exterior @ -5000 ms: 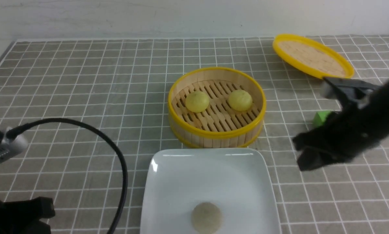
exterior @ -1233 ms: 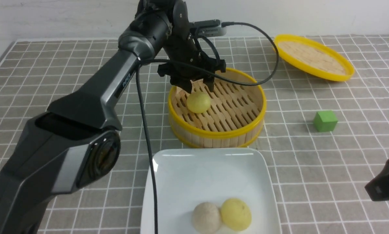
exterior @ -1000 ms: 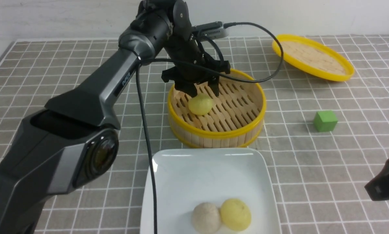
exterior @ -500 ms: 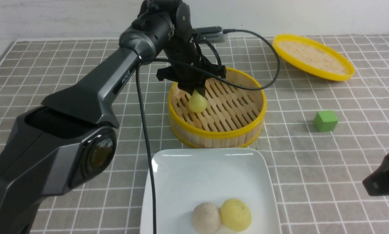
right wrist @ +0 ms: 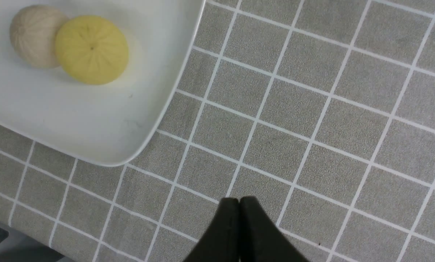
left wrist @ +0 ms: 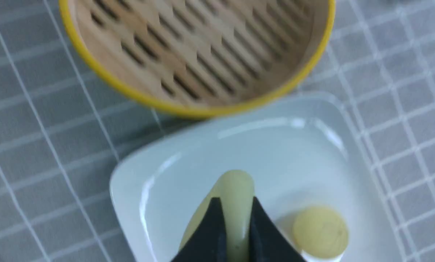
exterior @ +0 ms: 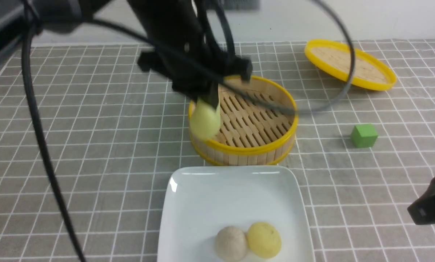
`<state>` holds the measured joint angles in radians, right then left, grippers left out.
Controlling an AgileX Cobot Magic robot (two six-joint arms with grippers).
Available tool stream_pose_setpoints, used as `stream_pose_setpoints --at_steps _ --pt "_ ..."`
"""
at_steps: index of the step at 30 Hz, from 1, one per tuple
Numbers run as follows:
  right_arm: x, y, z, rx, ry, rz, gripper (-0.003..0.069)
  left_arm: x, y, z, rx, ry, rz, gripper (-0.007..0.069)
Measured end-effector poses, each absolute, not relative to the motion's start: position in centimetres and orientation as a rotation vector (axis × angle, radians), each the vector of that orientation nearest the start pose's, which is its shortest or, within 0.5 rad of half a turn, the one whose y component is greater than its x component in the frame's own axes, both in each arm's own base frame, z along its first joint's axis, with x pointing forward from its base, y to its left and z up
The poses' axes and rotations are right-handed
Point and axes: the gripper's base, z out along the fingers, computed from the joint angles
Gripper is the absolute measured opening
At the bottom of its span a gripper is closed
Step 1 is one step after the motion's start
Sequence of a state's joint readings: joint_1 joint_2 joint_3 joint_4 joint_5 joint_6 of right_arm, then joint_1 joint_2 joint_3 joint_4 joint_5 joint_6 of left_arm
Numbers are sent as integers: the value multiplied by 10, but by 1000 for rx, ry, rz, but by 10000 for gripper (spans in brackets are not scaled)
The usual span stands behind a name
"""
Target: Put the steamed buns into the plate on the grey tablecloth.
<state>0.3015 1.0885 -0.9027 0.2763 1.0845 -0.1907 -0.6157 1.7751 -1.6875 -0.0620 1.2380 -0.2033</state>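
One yellow bun (exterior: 263, 240) lies in the plate (exterior: 188, 203); my left gripper (left wrist: 236, 218), nearly closed, squeezes the other bun (exterior: 204, 122) thin above the steamer (exterior: 275, 145) rim. Squashed so, it may slip free early.

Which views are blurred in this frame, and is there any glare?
Front view: left gripper and the steamed bun it holds are motion-smeared; plate sharp, with a glare spot at one corner. Left wrist view: steamer and grey tablecloth soft. Right wrist view: crisp throughout.
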Motion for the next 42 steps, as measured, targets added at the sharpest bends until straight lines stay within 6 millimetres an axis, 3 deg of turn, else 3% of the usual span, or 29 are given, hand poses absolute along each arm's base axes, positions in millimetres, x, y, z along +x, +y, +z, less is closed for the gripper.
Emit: stream_pose_setpoints --at_steps 2,6,9,11,15,18,19,20,23,24,28,31,34,42 --pt "174 78 307 -559 2694 413 11 287 -224 291 612 2875 -180 50" --pt "169 78 310 -558 2691 438 11 277 -230 242 608 2879 -117 115" --pt "160 75 317 -565 2665 439 11 280 -233 223 551 2876 -125 198" --pt "142 70 328 -579 2620 443 13 285 -237 213 510 2864 -135 300" --pt "106 59 348 -595 2510 445 15 288 -239 209 496 2854 -147 417" --pt "66 46 363 -547 2381 441 18 288 -239 209 494 2853 -149 479" --pt "64 45 363 -542 2372 441 18 288 -239 209 492 2853 -149 482" --pt "42 36 369 -482 2285 433 19 288 -239 210 491 2850 -151 492" --pt "21 26 371 -405 2170 419 20 287 -239 213 491 2843 -155 498" --pt "7 18 367 -344 2045 403 22 286 -237 218 491 2831 -159 501" --pt "2 11 347 -248 1772 390 25 284 -233 234 496 2787 -166 502" --pt "16 12 329 -194 1601 396 25 281 -231 244 492 2763 -182 500" --pt "28 14 316 -169 1547 395 25 281 -230 246 492 2760 -180 493" --pt "31 14 317 -155 1503 396 29 280 -230 247 492 2762 -178 454"
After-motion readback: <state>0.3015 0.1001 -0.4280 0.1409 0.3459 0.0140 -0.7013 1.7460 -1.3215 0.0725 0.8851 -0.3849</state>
